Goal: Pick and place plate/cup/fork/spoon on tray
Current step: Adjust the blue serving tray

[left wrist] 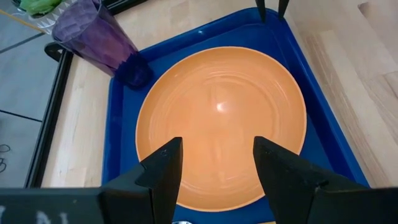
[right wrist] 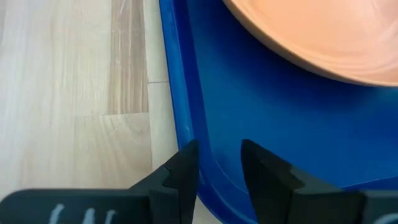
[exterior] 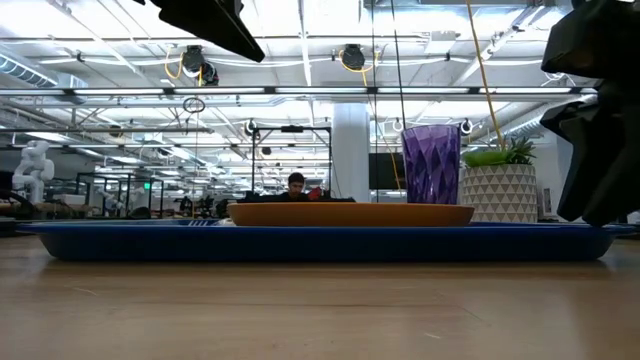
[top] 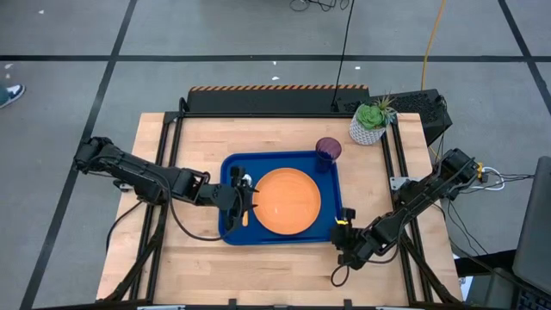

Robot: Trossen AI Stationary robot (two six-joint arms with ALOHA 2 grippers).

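While the right arm hangs low over the table and the left one higher, the blue tray [top: 231, 164] sits in the middle of the wooden tabletop [top: 284, 267] and carries most of the tableware. The orange plate [top: 288, 201] lies flat in the tray, filling much of its floor. The purple cup [top: 328, 151] stands upright in the tray's far corner, just beside the plate's rim and apart from it. An orange handle shows on the tray floor between the plate and the tray's left wall, under the left gripper [top: 247, 196]; whether it belongs to the fork or the spoon I cannot tell, and the other utensil I cannot make out.

That left gripper hovers over the tray's left side with its fingers [left wrist: 163, 171] half open and nothing between them, facing across the plate. The right gripper [top: 343, 222] is at the tray's near right corner; its fingers [right wrist: 185, 171] stand partly apart straddling the tray's raised lip, though I cannot tell whether they press on it.

Beyond the tray's far right corner, off the tray, a white pot with a green succulent [top: 370, 120] stands on the table.
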